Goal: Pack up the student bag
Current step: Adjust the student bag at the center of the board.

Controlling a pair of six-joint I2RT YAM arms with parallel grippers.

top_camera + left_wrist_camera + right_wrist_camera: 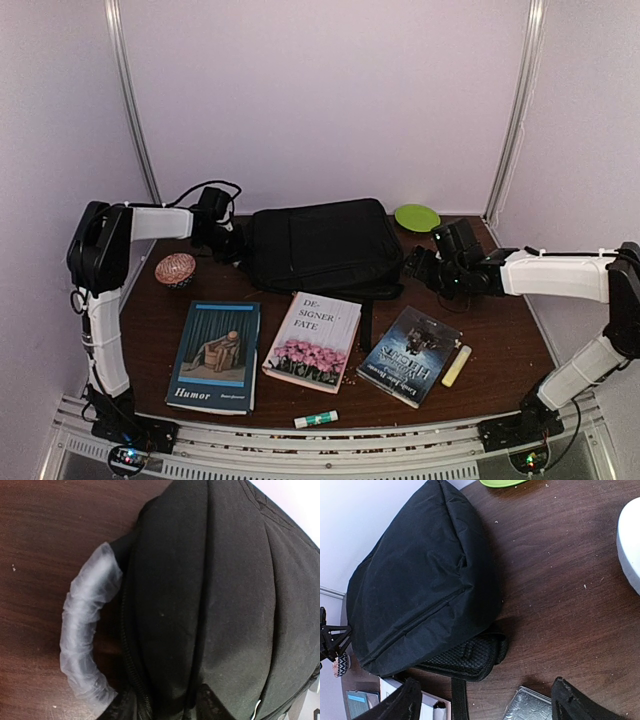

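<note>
R pincer (485,686): spread wide, released. Both dark fingers (402,702) are seen at the bottom of its wrist view w/ nothing held or touched betw. them. Just beyond it, a strap and the padded end of the student bag (320,245) are seen.

L pincer (218,238): parked at the bag's other end, upper left of the top view. Its fingers are shown in its own wrist view, though too small from above, and are seen apart, w/ bag fabric betw. them. The pale grey handle (85,635) is framed close below its camera.

The bag is laid flat at upper centre of the counter (500,340). The zip (127,650) is judged shut; no pull is made out.

Handling, as judged: soft, floppy fabric, prob. light while unfilled, so sagging and folding are expected if it's lifted by a panel. A pinch of loose cloth may slip. The handle loop is the firmest hold. One end should be pinned while the zip is worked from the other.

Three books (312,341) are laid out in front, lower centre.
</note>
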